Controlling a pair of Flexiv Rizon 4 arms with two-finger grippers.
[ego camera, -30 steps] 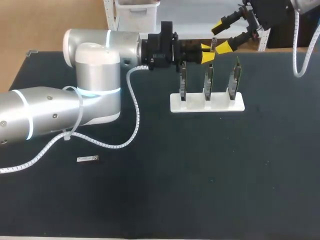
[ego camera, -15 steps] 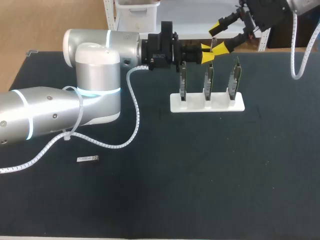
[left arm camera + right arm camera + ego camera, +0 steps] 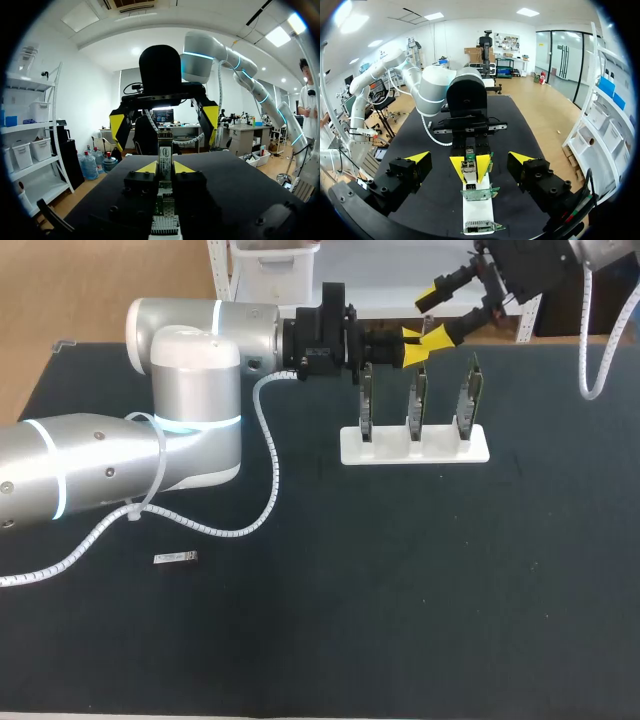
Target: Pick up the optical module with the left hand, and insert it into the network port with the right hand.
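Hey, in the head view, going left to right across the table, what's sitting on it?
small silver part → white stand, holding in turn the left board → middle board → right board

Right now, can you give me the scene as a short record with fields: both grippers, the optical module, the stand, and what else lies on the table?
left gripper: shut on the optical module, beyond the white stand
right gripper: open, fingers spread wide, facing the left gripper, apart from the module
optical module: sticks out ahead of the left fingertips, toward the right gripper
white stand: holds three circuit boards upright in a row
small silver part: flat on the table, near the left arm, untouched
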